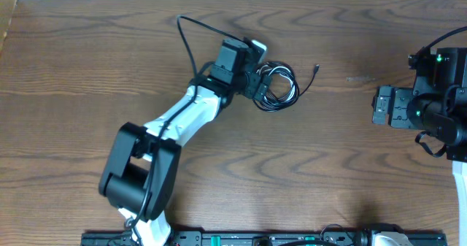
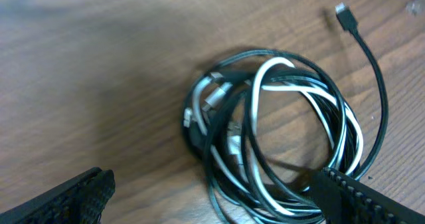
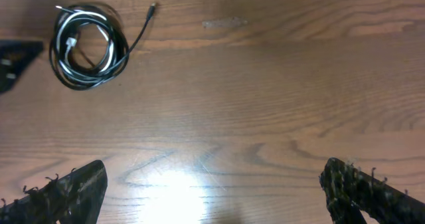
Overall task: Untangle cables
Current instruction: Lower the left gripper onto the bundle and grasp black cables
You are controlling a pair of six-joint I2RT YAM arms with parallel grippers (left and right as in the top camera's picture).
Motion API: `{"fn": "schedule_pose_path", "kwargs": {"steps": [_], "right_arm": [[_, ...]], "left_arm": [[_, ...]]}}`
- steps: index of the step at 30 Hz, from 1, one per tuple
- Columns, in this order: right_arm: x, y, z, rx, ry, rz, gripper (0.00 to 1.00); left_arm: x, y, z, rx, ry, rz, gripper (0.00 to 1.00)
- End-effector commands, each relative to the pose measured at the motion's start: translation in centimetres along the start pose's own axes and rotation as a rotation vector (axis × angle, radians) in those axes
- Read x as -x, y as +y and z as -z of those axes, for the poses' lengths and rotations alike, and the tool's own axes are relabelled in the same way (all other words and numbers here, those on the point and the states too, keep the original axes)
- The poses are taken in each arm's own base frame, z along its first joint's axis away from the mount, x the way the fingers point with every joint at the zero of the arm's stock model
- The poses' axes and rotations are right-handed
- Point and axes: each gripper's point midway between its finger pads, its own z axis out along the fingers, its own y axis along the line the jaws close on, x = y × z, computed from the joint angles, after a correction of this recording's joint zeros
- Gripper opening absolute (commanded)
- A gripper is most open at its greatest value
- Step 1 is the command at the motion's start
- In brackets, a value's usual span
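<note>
The cables [image 1: 278,87] lie as one small coil of black cords and a white cord on the wooden table, with a loose black plug end [image 1: 316,68] trailing right. My left gripper [image 1: 255,77] is open right at the coil's left edge. In the left wrist view the cables [image 2: 279,137] lie between the spread fingers [image 2: 219,201], the right finger over the coil's lower right part. My right gripper [image 1: 376,106] is open and empty far to the right; its view shows the cables [image 3: 88,44] far off at upper left, beyond its spread fingers [image 3: 212,191].
The wooden table [image 1: 292,180] runs to a white edge at the back. A thicker black arm cable [image 1: 191,45] loops behind the left wrist. A black rail [image 1: 277,239] lies along the front edge.
</note>
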Motion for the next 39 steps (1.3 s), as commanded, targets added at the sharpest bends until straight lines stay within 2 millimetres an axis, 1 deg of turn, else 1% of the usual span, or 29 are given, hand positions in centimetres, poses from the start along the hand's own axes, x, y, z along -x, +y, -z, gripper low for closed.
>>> {"fn": "schedule_pose_path", "kwargs": {"steps": [1,5,10,15,17,19,21,23,28,29,33,35,37,39], "right_arm": [[0.2,0.9,0.3,0.04,-0.009,0.022,0.99],[0.0,1.2,0.3,0.062,0.002,0.023,0.99],[-0.3,1.2,0.3,0.061,0.013,0.031,0.99],[-0.5,1.2,0.3,0.06,0.021,0.031,0.99],[-0.5,1.2,0.3,0.06,0.021,0.031,0.99],[-0.5,1.2,0.3,0.06,0.02,0.031,0.99],[-0.5,1.2,0.3,0.06,0.02,0.031,0.99],[-0.5,1.2,0.3,0.06,0.02,0.031,0.99],[-0.5,1.2,0.3,0.06,0.022,0.031,0.99],[-0.6,1.2,0.2,0.06,0.025,0.031,0.99],[-0.9,1.2,-0.1,0.059,0.038,0.034,0.99],[-1.1,1.1,-0.3,0.058,0.046,0.034,0.99],[-1.4,1.1,-0.5,0.057,0.056,0.034,0.99],[-1.7,1.1,-0.9,0.056,0.069,0.034,0.99]], "left_arm": [[0.2,-1.4,-1.0,-0.008,-0.002,0.002,0.99],[-0.6,-2.4,-2.4,-0.02,0.015,0.037,0.99],[-1.4,-1.5,-3.5,0.065,0.024,0.061,0.99],[-2.3,-1.5,-4.2,0.085,0.046,0.072,0.99],[-2.4,-1.6,-4.3,0.084,0.047,0.08,0.93],[-2.3,-1.6,-4.3,0.084,0.045,0.079,0.82],[-2.3,-1.6,-4.3,0.083,0.044,0.079,0.75],[-2.3,-1.7,-4.3,0.083,0.045,0.078,0.72],[-2.3,-2.1,-4.4,0.077,0.045,0.071,0.56],[-2.3,-2.3,-4.4,0.075,0.045,0.07,0.54],[-2.2,-2.8,-4.4,0.068,0.043,0.062,0.54],[-2.2,-2.9,-4.4,0.067,0.04,0.06,0.44],[-2.1,-2.9,-4.4,0.067,0.038,0.066,0.22],[-2.1,-2.9,-4.4,0.067,0.038,0.072,0.15]]}}
